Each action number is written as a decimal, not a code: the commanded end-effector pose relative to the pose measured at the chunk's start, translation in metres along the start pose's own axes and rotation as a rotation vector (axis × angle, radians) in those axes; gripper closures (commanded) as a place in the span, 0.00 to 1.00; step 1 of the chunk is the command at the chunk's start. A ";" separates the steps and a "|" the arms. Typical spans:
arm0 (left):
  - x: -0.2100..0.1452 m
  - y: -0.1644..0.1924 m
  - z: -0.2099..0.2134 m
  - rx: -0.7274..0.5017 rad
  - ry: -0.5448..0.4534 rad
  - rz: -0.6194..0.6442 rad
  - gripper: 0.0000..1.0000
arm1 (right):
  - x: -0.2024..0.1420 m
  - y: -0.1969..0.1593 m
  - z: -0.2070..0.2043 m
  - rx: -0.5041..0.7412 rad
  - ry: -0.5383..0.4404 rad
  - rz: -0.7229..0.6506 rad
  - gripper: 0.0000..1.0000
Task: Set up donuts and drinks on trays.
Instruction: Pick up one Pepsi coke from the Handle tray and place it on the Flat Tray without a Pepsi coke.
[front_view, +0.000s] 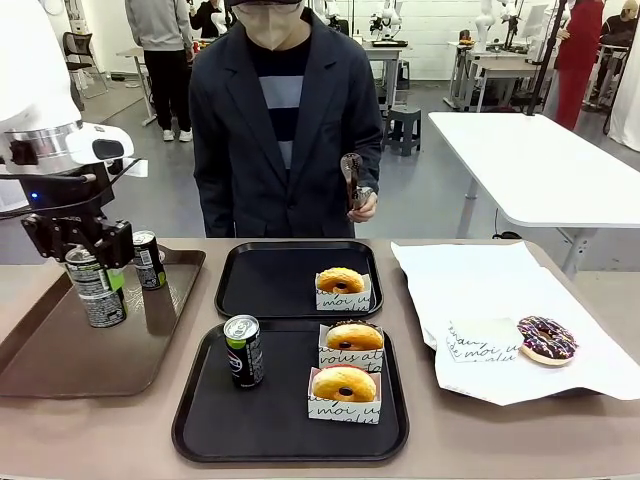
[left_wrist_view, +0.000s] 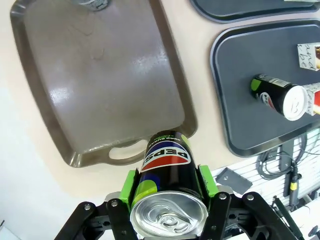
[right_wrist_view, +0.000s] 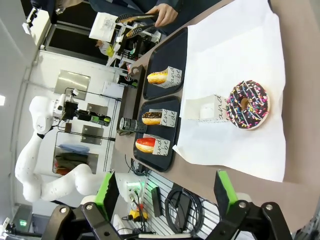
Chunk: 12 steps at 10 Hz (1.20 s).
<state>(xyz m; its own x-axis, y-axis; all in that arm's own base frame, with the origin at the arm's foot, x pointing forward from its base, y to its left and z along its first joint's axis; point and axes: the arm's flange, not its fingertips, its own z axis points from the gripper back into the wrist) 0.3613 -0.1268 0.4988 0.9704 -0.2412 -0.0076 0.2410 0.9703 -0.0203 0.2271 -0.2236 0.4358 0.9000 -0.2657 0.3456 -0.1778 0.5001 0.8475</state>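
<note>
My left gripper (front_view: 88, 240) is shut on a dark Pepsi can (front_view: 99, 292), held upright over the glossy brown tray (front_view: 60, 360). In the left wrist view the green pads (left_wrist_view: 131, 186) clamp the can (left_wrist_view: 167, 160) just below its silver top. A second can (front_view: 149, 260) stands on the brown tray. The near black tray (front_view: 200, 420) carries one can (front_view: 244, 350) and two donuts, one chocolate-topped and one red-topped, in paper holders. The far black tray (front_view: 260, 285) has one yellow donut (front_view: 341, 280). My right gripper (right_wrist_view: 165, 187) is open, off the table's edge, well short of a chocolate donut (right_wrist_view: 248, 105).
The chocolate sprinkled donut (front_view: 547, 338) lies on a white paper sheet (front_view: 470, 290) at the right, beside an empty paper holder (front_view: 483, 340). A person stands at the far side holding tongs (front_view: 351, 178) above the far tray.
</note>
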 end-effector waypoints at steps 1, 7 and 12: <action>0.037 -0.018 0.009 -0.071 0.052 0.005 0.41 | 0.002 0.000 0.000 0.023 -0.020 0.020 0.00; 0.094 -0.062 -0.006 -0.053 0.066 -0.037 0.41 | 0.002 0.000 0.000 0.023 -0.020 0.020 0.00; -0.007 0.016 -0.011 -0.024 0.119 -0.052 0.41 | 0.002 0.000 0.000 0.023 -0.020 0.020 0.00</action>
<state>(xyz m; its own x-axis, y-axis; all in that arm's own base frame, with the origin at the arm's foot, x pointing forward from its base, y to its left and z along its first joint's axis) 0.4010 -0.1488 0.4751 0.9428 -0.2831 -0.1762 0.2819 0.9589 -0.0320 0.2273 -0.2239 0.4359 0.9002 -0.2655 0.3452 -0.1774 0.5004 0.8475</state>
